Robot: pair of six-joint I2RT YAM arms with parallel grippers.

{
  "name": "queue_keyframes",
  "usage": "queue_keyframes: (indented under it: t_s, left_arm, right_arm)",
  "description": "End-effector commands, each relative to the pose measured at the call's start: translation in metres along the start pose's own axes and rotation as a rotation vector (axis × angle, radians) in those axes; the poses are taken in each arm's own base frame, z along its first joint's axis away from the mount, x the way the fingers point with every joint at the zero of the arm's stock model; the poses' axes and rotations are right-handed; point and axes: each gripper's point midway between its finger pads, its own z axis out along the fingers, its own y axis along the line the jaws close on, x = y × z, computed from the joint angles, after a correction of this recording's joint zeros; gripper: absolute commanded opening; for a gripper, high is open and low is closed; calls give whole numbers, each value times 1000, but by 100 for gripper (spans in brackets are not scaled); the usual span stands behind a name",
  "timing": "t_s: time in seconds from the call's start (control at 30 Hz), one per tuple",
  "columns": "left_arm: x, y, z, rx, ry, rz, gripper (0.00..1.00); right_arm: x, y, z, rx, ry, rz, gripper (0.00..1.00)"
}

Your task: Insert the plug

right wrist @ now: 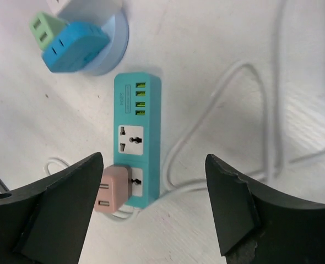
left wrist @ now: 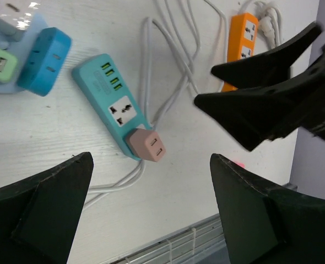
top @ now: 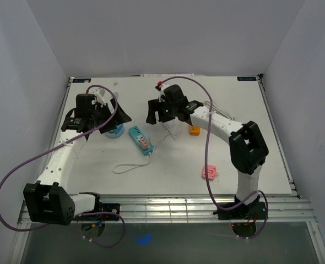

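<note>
A teal power strip (top: 140, 138) lies mid-table with a white cable. A pink plug adapter (top: 147, 148) sits on its near end socket, offset toward one side; I cannot tell if it is fully seated. Both show in the left wrist view, strip (left wrist: 114, 98) and adapter (left wrist: 147, 146), and in the right wrist view, strip (right wrist: 137, 126) and adapter (right wrist: 113, 190). My left gripper (top: 110, 117) is open and empty, left of the strip (left wrist: 151, 214). My right gripper (top: 163, 114) is open and empty, hovering above the strip (right wrist: 154, 209).
A pale blue dish (right wrist: 117, 37) left of the strip holds a blue adapter (right wrist: 74, 47) and a green one (right wrist: 45, 27). An orange power strip (top: 195, 130) lies to the right. A pink plug (top: 209, 172) lies near the front right. White cable loops (top: 126, 166) trail forward.
</note>
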Motion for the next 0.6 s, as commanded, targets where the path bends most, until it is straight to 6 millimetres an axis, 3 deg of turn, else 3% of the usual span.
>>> queue_keyframes:
  t_s: [0.0, 0.13, 0.23, 0.27, 0.33, 0.37, 0.43, 0.57]
  left_arm:
    - [-9, -39, -1, 86, -28, 78, 98]
    - [-1, -59, 14, 126, 1, 94, 98]
    - [6, -81, 24, 178, 7, 144, 98]
    - [19, -89, 33, 188, 41, 167, 98]
    - [25, -100, 44, 173, 46, 219, 98]
    - [43, -106, 57, 168, 96, 250, 98]
    - [53, -117, 69, 180, 115, 271, 98]
    - [97, -142, 96, 214, 205, 314, 98]
  right_arm:
    - [-43, -20, -59, 52, -126, -19, 80]
    - [-41, -80, -88, 188, -136, 18, 82]
    - [-30, -122, -103, 310, -119, 36, 89]
    - [-29, -136, -107, 369, -117, 40, 90]
    - [-23, -155, -107, 419, -88, 55, 90]
    - [-18, -167, -110, 475, -70, 62, 90]
    - [-12, -184, -107, 533, -36, 76, 90]
    - [-2, -205, -98, 577, -9, 97, 91]
